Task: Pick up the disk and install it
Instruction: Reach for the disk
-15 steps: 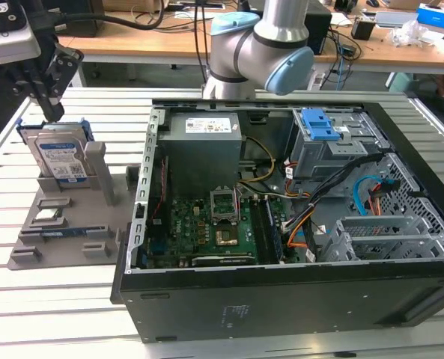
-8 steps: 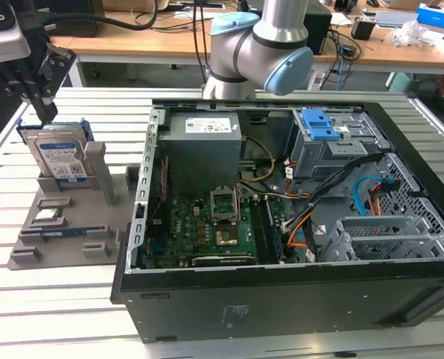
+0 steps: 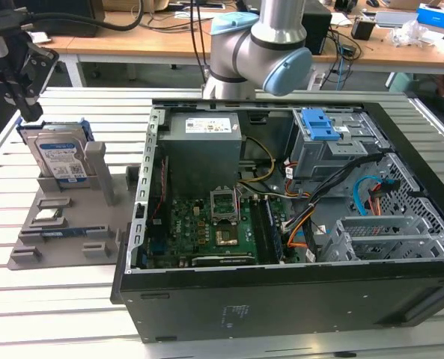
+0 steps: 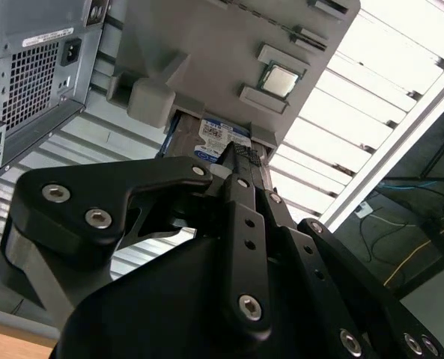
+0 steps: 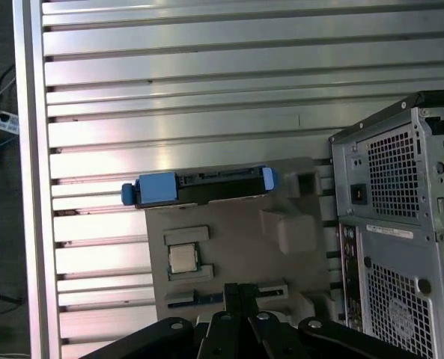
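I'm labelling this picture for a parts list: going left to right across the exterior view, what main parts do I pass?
disk → power supply → memory slots → grey cage with blue latch

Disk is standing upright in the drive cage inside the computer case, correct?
Not quite: the disk stands upright in the grey holder outside the computer case, as the exterior view shows.

I'm looking at a robotics lab or workshop: a slatted aluminium tabletop [image 3: 57, 314] carries an opened computer case [image 3: 281, 310]; wooden desks [image 3: 132, 43] behind hold cables [image 3: 109, 28] and boxes [image 3: 437, 15].
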Controlling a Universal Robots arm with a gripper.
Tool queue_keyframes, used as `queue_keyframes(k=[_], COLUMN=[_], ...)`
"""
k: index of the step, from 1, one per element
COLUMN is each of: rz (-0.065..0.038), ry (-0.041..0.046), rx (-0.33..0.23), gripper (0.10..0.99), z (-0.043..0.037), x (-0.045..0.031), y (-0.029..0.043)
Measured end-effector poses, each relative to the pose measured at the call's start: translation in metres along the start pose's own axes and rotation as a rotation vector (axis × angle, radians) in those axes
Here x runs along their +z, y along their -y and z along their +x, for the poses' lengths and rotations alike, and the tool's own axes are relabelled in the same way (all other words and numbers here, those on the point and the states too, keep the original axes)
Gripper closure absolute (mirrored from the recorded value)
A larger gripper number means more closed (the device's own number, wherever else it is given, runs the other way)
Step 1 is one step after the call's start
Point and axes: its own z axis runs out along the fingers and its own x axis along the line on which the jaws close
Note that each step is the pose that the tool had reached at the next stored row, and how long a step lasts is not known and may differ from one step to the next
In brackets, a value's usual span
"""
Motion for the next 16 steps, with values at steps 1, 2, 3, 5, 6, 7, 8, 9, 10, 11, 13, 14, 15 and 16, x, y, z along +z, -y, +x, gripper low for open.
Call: queue_keyframes(k=[1,2,3,5,6,7,8,9,10,11,13,14,15,16], rz=[0.0,0.0,0.0,0.0,0.0,0.0,0.0,0.0,0.0,0.0,0.0,0.0,0.0,0.0], ry=[0.0,-0.0001,-0.0001,-0.0001,0.0,0.0,0.0,-0.0001,0.0,-0.0001,-0.0001,0.0,-0.0001,0.0], rx=[0.0,0.0,0.0,0.0,0.0,0.0,0.0,0.0,0.0,0.0,0.0,0.0,0.0,0.0], gripper=[0.98,0.98,0.98,0.98,0.98,0.98,0.98,0.98,0.98,0.98,0.98,0.98,0.98,0.98], z=[0.0017,0.0035,0.0051,0.0079,0.0092,0.0107,0.0119,0.0136,0.0148,0.0164,0.0195,0.0217,0.0233,0.0256], x=[-0.0001,-0.0001,-0.0001,-0.0002,-0.0001,-0.0002,-0.0002,-0.0002,-0.0002,-0.0003,-0.0003,-0.0003,-0.0003,-0.0003], y=[0.0001,0.0002,0.0004,0.0006,0.0007,0.0008,0.0009,0.001,0.0011,0.0013,0.0015,0.0016,0.0018,0.0019])
